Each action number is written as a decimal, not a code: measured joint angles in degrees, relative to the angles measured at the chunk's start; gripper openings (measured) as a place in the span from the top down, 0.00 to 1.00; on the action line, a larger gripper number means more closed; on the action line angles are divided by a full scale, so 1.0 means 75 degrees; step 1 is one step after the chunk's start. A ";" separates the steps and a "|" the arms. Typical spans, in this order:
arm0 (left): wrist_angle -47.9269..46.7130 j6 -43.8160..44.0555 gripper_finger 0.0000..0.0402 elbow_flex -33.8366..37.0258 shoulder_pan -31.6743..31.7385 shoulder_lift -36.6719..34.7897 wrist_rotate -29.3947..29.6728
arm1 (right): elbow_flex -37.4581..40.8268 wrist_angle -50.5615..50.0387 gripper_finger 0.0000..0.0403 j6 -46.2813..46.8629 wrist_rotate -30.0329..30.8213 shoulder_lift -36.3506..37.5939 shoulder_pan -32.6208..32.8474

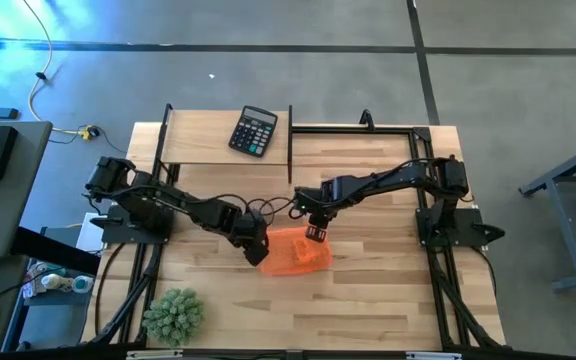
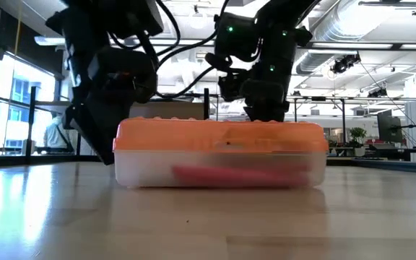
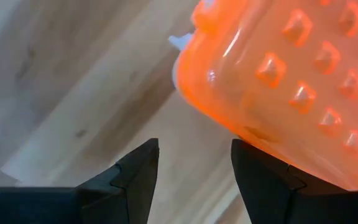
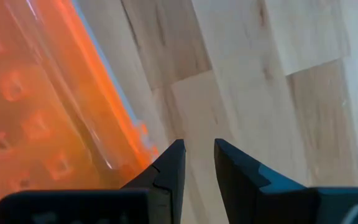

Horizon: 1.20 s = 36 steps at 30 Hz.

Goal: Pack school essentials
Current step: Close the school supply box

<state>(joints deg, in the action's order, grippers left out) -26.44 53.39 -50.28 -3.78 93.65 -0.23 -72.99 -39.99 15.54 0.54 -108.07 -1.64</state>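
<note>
Case (image 1: pixel 296 252) with orange lid (image 2: pixel 219 134) and clear base, lying flat on wooden table (image 1: pixel 368 300), near the middle, closed as seen from the low view. Pinkish-red shape (image 2: pixel 240 173) visible through the cloudy wall, resting along the bottom; too blurred to name. Raised square studs across the lid in both wrist views.

Left gripper (image 1: pixel 256 250) down at the case's left end, at the corner. Fingers (image 3: pixel 132 180) parted by a moderate gap, bare table between them, nothing held; one finger touching or just beside the orange corner (image 3: pixel 278 81), cannot tell which. From the low view, dark left arm standing just beside the case's left end.

Right gripper (image 1: pixel 315 235) over the far edge of the lid, toward the right half of the case. Fingers (image 4: pixel 166 171) narrowly parted, only a slim gap, nothing between them but table; tips at the lid's rim (image 4: pixel 138 134), just beside it. From the low view, gripper body standing directly above the lid's top edge; contact cannot be told.

Black calculator (image 1: pixel 253 131) on the far part of the table, well apart from the case. Spiky green plant (image 1: pixel 174 315) at the near left corner, also well apart.
</note>
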 joint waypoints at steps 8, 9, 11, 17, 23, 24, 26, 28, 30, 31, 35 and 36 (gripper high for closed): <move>-0.0166 -0.0809 0.53 -0.0113 0.0554 0.0000 -0.0183 | 0.0000 -0.0008 0.81 0.0576 -0.0020 0.0000 0.0121; -0.0180 -0.0886 0.53 -0.0132 0.0576 0.0000 -0.0206 | 0.0000 -0.0008 0.81 0.0671 -0.0011 0.0000 0.0112; -0.0311 -0.1020 0.53 -0.0209 0.0607 0.0000 -0.0227 | 0.0000 -0.0032 0.81 0.0695 0.0022 0.0020 0.0073; -0.1028 -0.1503 0.53 -0.0548 0.0613 0.0000 -0.0221 | 0.0000 -0.0155 0.81 0.0628 0.0232 0.0372 -0.0077; -0.1371 -0.1855 0.53 -0.0658 0.0613 -0.0129 -0.0224 | 0.0000 -0.0233 0.81 0.0679 0.0301 0.0926 -0.0212; -0.1358 -0.1891 0.53 -0.0666 0.0612 -0.0172 -0.0224 | 0.0000 -0.0230 0.81 0.0722 0.0297 0.1029 -0.0221; -0.1409 -0.1898 0.53 -0.0667 0.0612 -0.0287 -0.0224 | 0.0000 -0.0239 0.81 0.0898 0.0217 0.1227 -0.0219; -0.1389 -0.1948 0.53 -0.0667 0.0613 -0.0445 -0.0221 | -0.0002 -0.0241 0.81 0.1111 -0.0079 0.1446 -0.0143; -0.1420 -0.1951 0.53 -0.0667 0.0641 -0.0600 -0.0173 | -0.0002 -0.0230 0.81 0.1299 -0.0364 0.1628 0.0032; -0.1425 -0.1951 0.53 -0.0667 0.0659 -0.0672 -0.0163 | -0.0010 -0.0201 0.81 0.1377 -0.0474 0.1675 0.0158; -0.1404 -0.1954 0.53 -0.0667 0.0687 -0.0885 -0.0074 | -0.0012 -0.0213 0.81 0.1703 -0.0745 0.1719 0.0706; -0.1374 -0.1954 0.53 -0.0667 0.0689 -0.0907 -0.0073 | -0.0012 -0.0215 0.81 0.1746 -0.0721 0.1708 0.0838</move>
<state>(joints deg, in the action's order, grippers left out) -36.74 38.74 -55.29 1.39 86.84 -0.78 -73.08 -41.61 28.64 -4.87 -95.26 4.65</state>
